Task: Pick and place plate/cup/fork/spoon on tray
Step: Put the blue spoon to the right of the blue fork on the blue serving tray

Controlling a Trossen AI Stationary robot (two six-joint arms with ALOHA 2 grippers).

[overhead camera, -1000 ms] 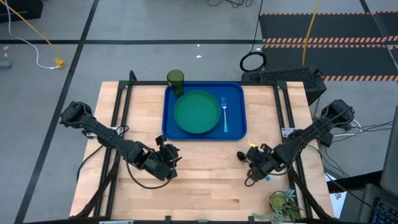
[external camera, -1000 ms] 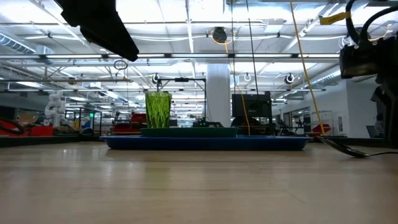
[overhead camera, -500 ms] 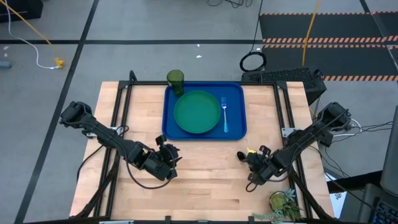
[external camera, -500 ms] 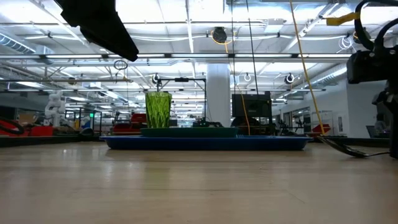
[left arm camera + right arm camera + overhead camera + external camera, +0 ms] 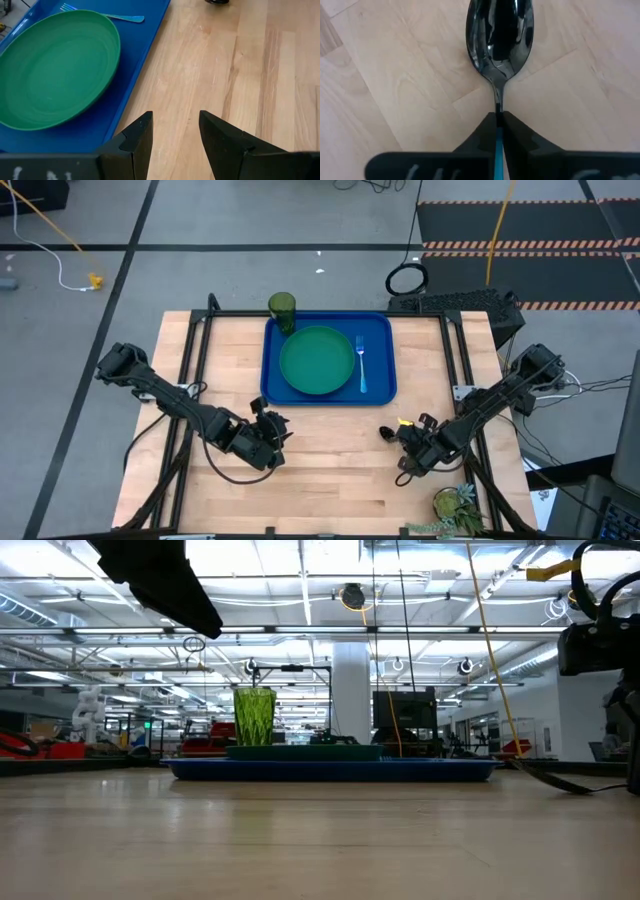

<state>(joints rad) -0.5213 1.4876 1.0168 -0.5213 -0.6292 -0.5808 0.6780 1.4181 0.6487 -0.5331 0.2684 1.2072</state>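
The blue tray (image 5: 378, 330) lies at the table's far middle. On it lie the green plate (image 5: 317, 361) and, to the plate's right, the fork (image 5: 362, 365). The dark green cup (image 5: 282, 308) stands upright at the tray's far left corner. My right gripper (image 5: 392, 435) is near the tray's near right corner, over bare wood, shut on the spoon (image 5: 500, 35). My left gripper (image 5: 272, 428) is open and empty by the tray's near left corner; its wrist view shows its fingers (image 5: 142, 137) over wood, with the plate (image 5: 55, 70) ahead. My right gripper pinches the spoon's light blue handle (image 5: 497, 142) between its two fingers, close to the thin neck (image 5: 497, 100). The fingers lie along the spoon and come from the table's right. The bowl sticks out ahead of the fingertips, hollow side up. Whether it touches the wood I cannot tell.
A potted green plant (image 5: 455, 505) stands at the table's near right corner, close in front of my right arm. Black frame rails (image 5: 195, 350) run along the table's left and right sides. Bare wood lies between the two grippers and the near edge.
My right gripper has come down a little and closed on the spoon, and has then held still.
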